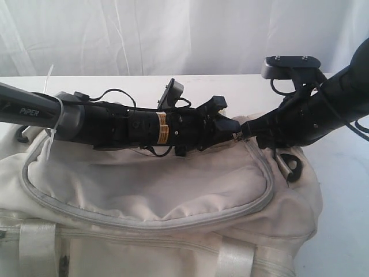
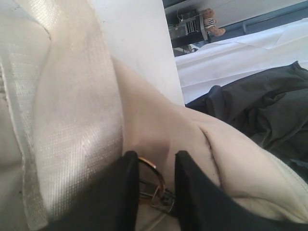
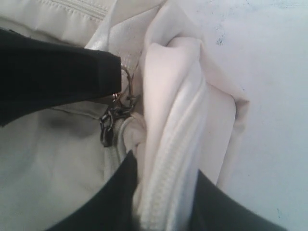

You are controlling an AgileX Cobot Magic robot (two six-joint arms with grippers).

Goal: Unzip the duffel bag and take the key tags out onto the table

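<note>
The bag (image 1: 144,184) lies on the white surface (image 1: 340,167) and fills the near side. At its far right end the left jaws, reaching across the bag's top, stand narrow about the zip ring (image 2: 154,168). I cannot tell whether they pinch it. Beside the ring, the right jaws clamp the bag's end fabric.

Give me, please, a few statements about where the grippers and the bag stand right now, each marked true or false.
1. The left gripper has its fingers on either side of the zip pull's metal ring. True.
2. The right gripper hangs clear of the duffel bag. False: it pinches a fold of the bag's fabric.
3. The key tags lie on the table. False: no key tags are in view.
4. Both grippers meet at the same end of the bag. True.
</note>
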